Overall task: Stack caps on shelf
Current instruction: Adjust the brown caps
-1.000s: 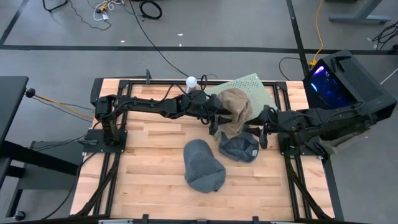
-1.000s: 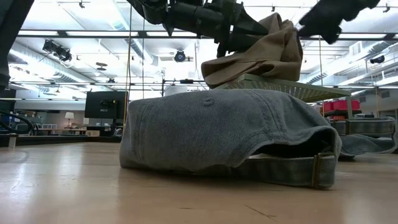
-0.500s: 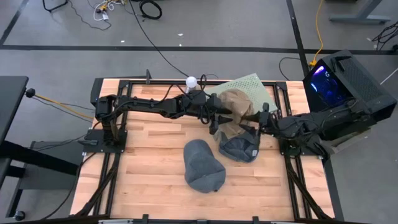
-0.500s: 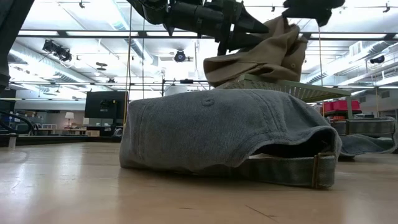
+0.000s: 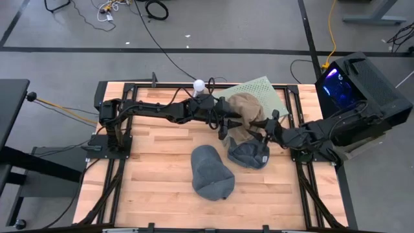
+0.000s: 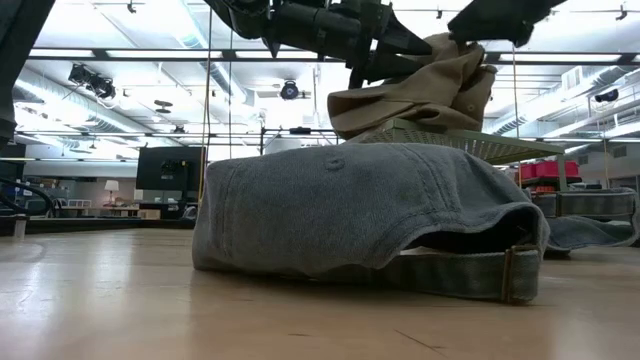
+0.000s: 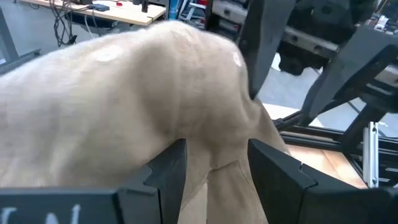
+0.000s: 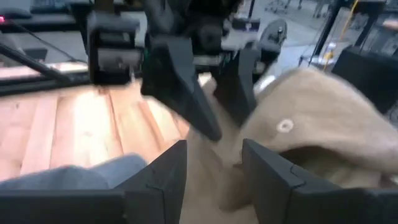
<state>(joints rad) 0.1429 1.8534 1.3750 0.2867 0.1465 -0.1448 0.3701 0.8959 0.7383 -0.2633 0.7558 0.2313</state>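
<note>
Two blue-grey caps (image 5: 212, 171) (image 5: 249, 154) lay unstacked on the surface (image 5: 155, 188), low of centre. Beyond, at the shelf (image 5: 266, 89), upper right, the left gripper (image 5: 224, 121) and right gripper (image 5: 264, 131) were each part open at the tan cap (image 5: 246, 107), not yet closed. The high and low views showed it resting on the shelf.

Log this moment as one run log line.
left gripper: at tan cap | right gripper: at tan cap | shelf: under cap | blue caps: on table
</note>
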